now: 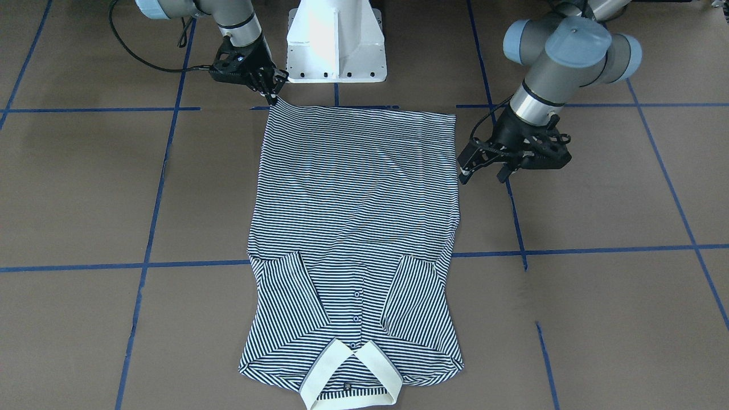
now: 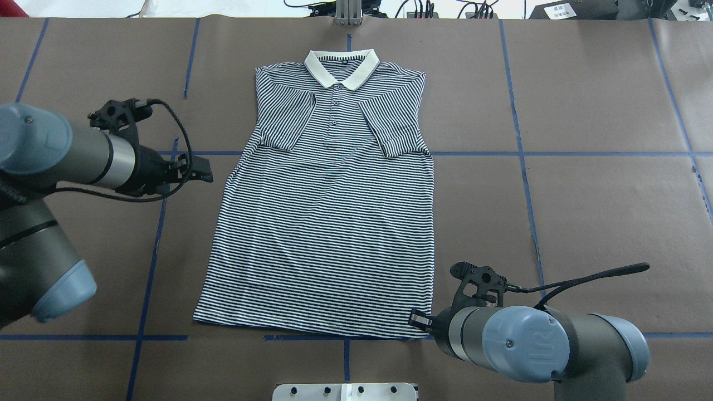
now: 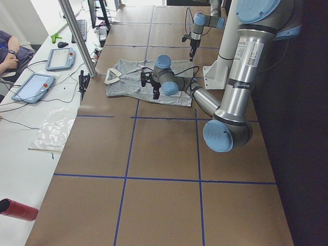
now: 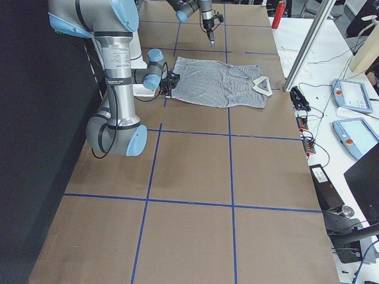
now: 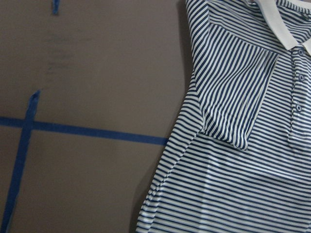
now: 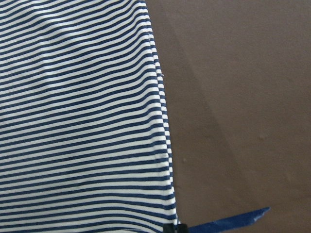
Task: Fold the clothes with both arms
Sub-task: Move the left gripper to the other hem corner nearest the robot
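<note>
1. Polo shirt (image 1: 353,199): thin navy-and-white stripes all over, and they run slantwise on the tucked-in sleeves.
2. Collar (image 1: 324,370): plain cream. The buttons (image 1: 356,294) are navy.
3. Table (image 1: 598,188): flat brown, gridded by blue tape lines (image 1: 152,228).
4. Left arm (image 1: 547,80) and right arm (image 1: 239,23): grey metal, light-blue joint caps.
5. Left gripper (image 1: 484,171) and right gripper (image 1: 274,94): black, black cables too.
6. Pedestal base (image 1: 336,40): white.
</note>
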Controlling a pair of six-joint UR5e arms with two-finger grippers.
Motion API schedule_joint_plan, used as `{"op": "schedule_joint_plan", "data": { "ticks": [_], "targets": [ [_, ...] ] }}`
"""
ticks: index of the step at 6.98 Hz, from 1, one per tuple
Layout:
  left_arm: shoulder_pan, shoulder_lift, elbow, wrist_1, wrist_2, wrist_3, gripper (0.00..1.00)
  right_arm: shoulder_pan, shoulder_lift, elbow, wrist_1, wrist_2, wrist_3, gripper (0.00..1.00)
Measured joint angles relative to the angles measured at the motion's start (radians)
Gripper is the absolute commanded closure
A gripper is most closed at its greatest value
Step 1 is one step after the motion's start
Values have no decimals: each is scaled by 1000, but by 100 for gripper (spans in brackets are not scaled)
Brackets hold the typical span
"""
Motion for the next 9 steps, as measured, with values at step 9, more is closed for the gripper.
{"op": "schedule_joint_plan", "data": {
  "ticks": [9],
  "targets": [
    [394,49,-99,227,294,-435,3,14,5,31,3,-10,2,100]
  ]
}}
